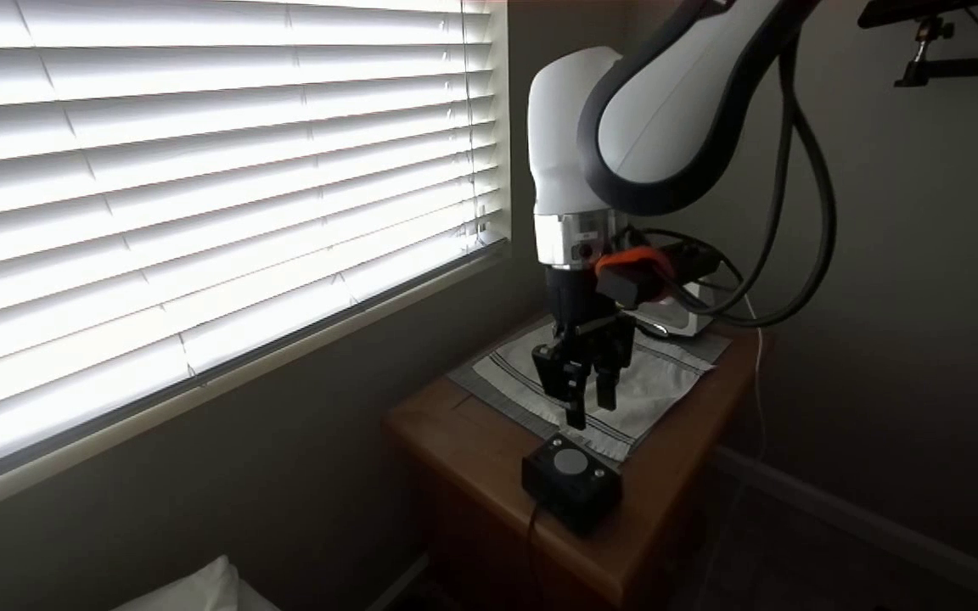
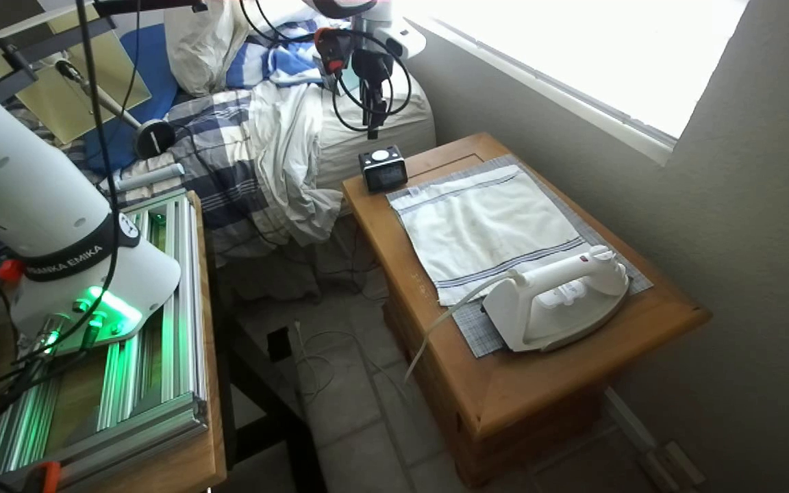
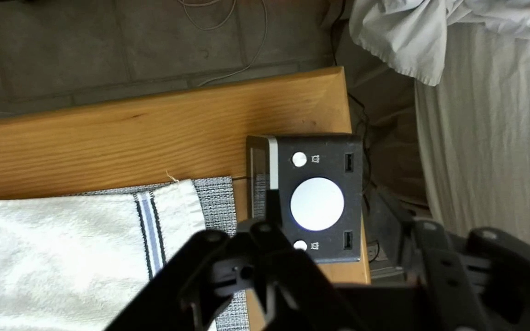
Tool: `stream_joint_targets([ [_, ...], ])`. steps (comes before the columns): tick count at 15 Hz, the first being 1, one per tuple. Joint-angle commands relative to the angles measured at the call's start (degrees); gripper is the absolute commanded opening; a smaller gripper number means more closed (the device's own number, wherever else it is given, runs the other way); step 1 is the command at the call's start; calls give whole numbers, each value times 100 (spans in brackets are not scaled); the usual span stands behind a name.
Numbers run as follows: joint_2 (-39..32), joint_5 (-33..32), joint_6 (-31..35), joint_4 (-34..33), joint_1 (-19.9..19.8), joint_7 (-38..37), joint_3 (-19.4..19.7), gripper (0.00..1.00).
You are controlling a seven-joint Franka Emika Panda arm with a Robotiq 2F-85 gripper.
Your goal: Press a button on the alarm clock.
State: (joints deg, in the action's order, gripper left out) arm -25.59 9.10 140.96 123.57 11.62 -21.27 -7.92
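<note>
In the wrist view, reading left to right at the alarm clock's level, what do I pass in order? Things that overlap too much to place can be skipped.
Striped towel → exposed edge of the grey mat → alarm clock → pale bed sheet.

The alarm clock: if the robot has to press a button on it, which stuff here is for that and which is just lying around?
For the job:
the alarm clock, with round buttons on top
the robot's open gripper

Just lying about:
the white iron
the striped cloth
the grey mat under it
</note>
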Motion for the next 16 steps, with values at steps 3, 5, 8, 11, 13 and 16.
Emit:
stream_joint_targets([
  [3,-866,244,142,-747,162,-328,64,9],
  [5,-1080,314,110,-948,155,-335,45,0],
  [8,-1326,430,39,-1187,117,-282,7,0],
  [11,-1504,574,-41,-1359,67,-224,-41,0],
  [13,-1567,626,-65,-1429,82,-254,-27,0],
  [16,-1539,610,-54,-1437,138,-330,22,0],
])
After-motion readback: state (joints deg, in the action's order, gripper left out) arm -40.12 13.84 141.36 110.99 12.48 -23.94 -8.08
